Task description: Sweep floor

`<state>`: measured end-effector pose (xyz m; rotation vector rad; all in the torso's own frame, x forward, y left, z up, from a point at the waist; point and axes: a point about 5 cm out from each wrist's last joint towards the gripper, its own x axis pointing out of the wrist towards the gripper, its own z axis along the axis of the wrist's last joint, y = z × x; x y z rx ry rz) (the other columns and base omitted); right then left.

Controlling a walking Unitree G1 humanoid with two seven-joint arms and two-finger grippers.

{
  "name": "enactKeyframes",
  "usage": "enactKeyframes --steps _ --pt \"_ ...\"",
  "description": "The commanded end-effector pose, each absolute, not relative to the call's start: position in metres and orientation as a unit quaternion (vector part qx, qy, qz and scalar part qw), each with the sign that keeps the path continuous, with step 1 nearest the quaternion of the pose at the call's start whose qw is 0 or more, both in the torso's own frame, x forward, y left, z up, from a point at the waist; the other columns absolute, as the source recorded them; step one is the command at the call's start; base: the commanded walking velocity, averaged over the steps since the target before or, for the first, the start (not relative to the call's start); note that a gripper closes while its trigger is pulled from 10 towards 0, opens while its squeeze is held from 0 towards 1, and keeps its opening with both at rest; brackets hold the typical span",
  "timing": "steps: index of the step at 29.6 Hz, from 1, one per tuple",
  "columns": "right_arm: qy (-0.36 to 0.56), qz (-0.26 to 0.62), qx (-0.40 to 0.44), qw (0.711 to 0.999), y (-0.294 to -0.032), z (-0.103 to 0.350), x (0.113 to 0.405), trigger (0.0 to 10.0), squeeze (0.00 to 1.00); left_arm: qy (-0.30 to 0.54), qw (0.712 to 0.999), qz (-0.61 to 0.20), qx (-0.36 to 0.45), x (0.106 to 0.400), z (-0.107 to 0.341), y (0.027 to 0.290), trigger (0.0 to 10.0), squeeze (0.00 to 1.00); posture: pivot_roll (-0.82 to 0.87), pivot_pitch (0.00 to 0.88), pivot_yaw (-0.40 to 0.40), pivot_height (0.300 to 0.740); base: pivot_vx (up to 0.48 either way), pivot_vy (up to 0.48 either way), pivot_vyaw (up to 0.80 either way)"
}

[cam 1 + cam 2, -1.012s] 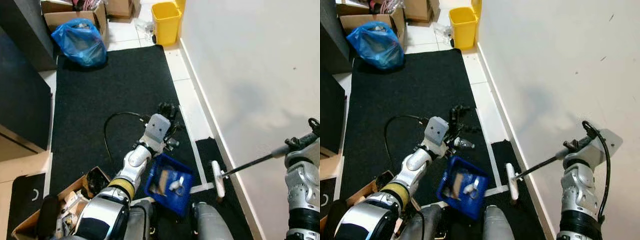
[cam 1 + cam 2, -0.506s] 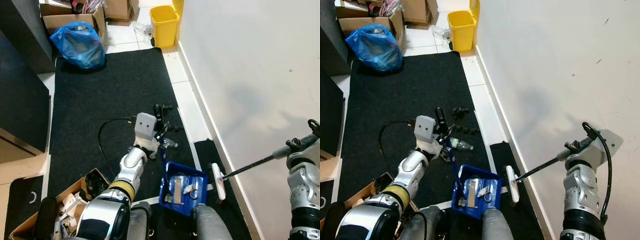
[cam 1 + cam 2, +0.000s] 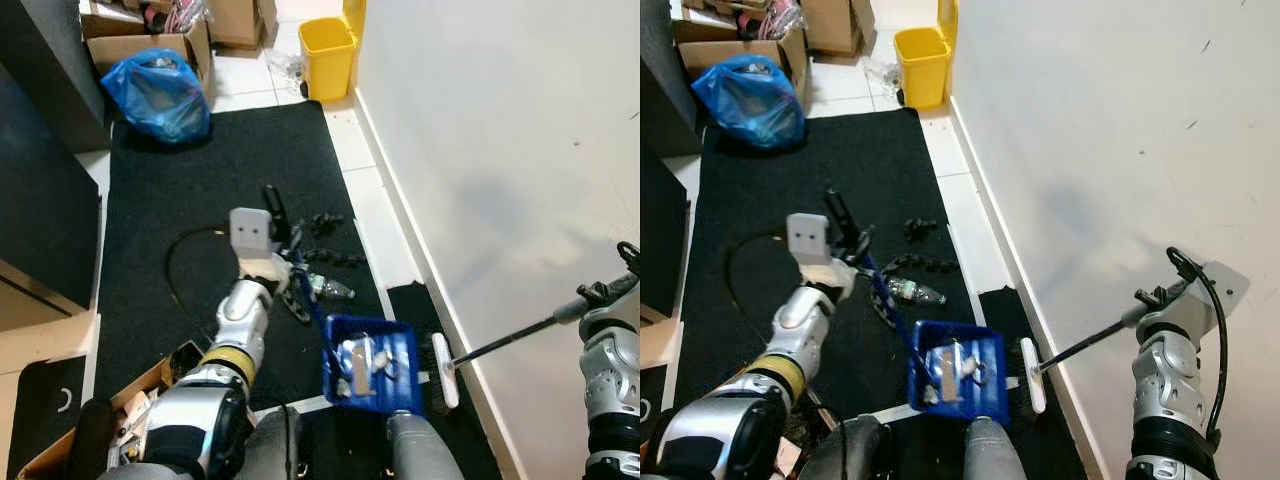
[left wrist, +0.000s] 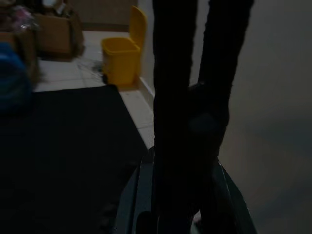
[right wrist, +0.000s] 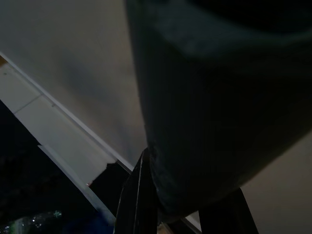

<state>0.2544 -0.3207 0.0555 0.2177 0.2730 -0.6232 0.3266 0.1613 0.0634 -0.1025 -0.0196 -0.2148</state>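
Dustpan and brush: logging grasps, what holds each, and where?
Left hand holds the dustpan by its handle top; right hand holds the brush by its handle end.

White tiled floor [image 3: 385, 215] largely covered by black carpet [image 3: 220, 180]; plain white wall [image 3: 500, 130] seen along one side; dark cabinet [image 3: 40, 190] and cardboard boxes [image 3: 130, 30] placed opposite.

A blue dustpan [image 3: 962, 372] holding debris sits beside a white brush [image 3: 1031, 373].

Blue plastic dustpan [image 3: 375, 365], matt black carpet [image 3: 200, 200]
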Motion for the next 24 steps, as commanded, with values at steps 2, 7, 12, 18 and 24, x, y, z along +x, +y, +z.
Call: enactKeyframes --steps 2,7,12,18,24 --pt "0.146 -0.313 0.076 0.935 -0.328 0.053 0.252 10.0 0.00 -0.023 0.995 -0.079 -0.053 0.326 0.067 0.179 10.0 0.00 -0.01 0.042 -0.074 0.740 0.000 0.000 0.00" --pt "0.151 -0.308 0.074 0.936 -0.327 0.051 0.254 10.0 0.00 -0.034 0.996 -0.064 -0.054 0.325 0.070 0.189 10.0 0.00 0.00 0.037 -0.077 0.740 0.000 0.000 0.00" --pt "0.164 -0.293 0.059 0.940 -0.323 0.048 0.258 10.0 0.00 -0.059 0.995 -0.052 -0.063 0.326 0.077 0.198 10.0 0.00 0.02 0.026 -0.083 0.740 0.000 0.000 0.00" --pt "0.168 -0.261 0.057 0.949 -0.316 0.045 0.264 10.0 0.00 -0.093 0.992 -0.038 -0.081 0.330 0.090 0.205 10.0 0.00 0.04 0.024 -0.086 0.740 0.000 0.000 0.51" --pt "0.173 -0.251 0.059 0.951 -0.309 0.041 0.266 10.0 0.00 -0.128 0.987 -0.038 -0.088 0.338 0.107 0.205 10.0 0.00 0.05 0.019 -0.083 0.740 0.000 0.000 0.77"
